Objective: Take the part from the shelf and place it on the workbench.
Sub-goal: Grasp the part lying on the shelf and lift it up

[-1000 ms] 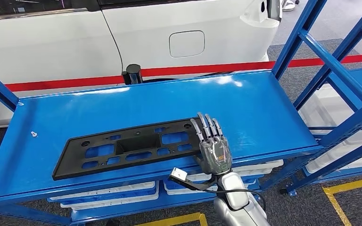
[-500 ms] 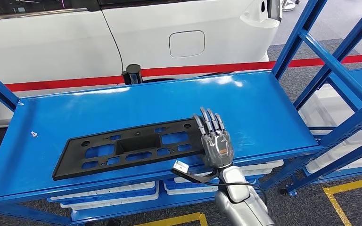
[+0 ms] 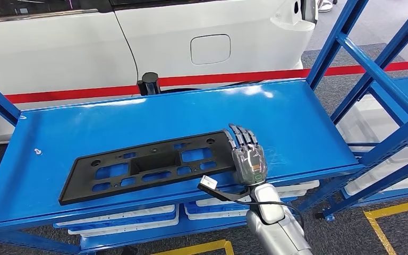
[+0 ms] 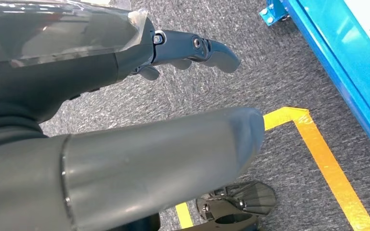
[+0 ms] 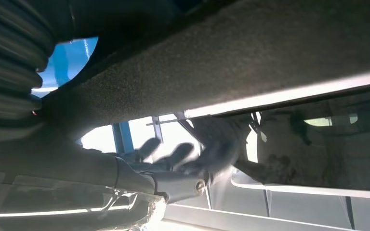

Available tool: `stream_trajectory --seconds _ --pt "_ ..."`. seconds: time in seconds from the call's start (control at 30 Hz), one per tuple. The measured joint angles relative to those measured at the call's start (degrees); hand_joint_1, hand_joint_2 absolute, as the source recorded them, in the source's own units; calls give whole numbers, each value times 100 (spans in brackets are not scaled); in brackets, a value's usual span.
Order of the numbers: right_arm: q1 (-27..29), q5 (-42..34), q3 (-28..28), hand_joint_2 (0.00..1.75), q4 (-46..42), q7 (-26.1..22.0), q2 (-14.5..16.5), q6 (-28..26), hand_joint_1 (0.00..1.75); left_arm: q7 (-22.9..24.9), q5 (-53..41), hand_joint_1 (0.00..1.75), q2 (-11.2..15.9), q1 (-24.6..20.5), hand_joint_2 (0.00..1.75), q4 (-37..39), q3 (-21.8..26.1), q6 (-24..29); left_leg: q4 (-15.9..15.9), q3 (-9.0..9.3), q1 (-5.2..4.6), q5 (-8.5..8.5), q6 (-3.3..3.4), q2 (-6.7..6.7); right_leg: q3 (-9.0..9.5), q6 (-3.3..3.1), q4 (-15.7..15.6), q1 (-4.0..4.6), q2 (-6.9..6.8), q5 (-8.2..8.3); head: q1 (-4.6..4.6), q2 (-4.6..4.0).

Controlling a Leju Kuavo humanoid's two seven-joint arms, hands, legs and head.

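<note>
Nearest in the head view, the silver right arm rises from below to the right hand [image 3: 248,157], which rests back-up at the front of the blue shelf [image 3: 308,127] with its fingers [image 3: 243,136] stretched out straight and close together; the hand is just beside the right end of the part [image 3: 147,164] and may touch it, but it grips nothing. A small white camera [image 3: 208,183] on a black bracket juts out from the wrist, over the shelf's front edge. The part is a long, flat black plastic panel with rectangular cut-outs; it lies on the shelf's top deck, slanting slightly, its left end nearer the front edge. Under that deck sit white trays [image 3: 127,217]; their contents cannot be made out. In the left wrist view the left hand [image 4: 192,48] hangs over grey carpet [image 4: 279,72] with yellow floor tape [image 4: 327,163], fingers apart, holding nothing. Beyond the shelf, a black post [image 3: 150,83], a red stripe [image 3: 58,94] and a white car [image 3: 138,37] with its fuel flap [image 3: 210,49]. No writing is legible.
</note>
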Motion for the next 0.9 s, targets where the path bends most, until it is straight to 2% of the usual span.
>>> stream_trajectory --seconds 0.2,0.4,0.53,0.9 --pt "5 2 -63 175 52 -17 1 0 171 -27 -2 0 3 -4 0 0 -31 -49 0 0 0 0 0 0 -1 0 0 0 0 0 0 0" --pt "18 23 -173 175 51 -56 16 0 171 -93 54 0 13 -37 0 -13 -39 -179 0 0 0 0 0 -1 0 0 0 0 0 0 0 0" --pt "29 74 -237 175 49 -69 44 0 171 -95 73 0 17 -41 175 -16 -50 -207 0 0 0 0 0 -1 1 0 0 0 0 0 1 0" --pt "38 120 -297 175 47 -59 78 -1 174 -95 74 0 18 -43 175 -55 -92 -237 0 0 0 0 0 -2 1 0 0 0 0 0 1 0"
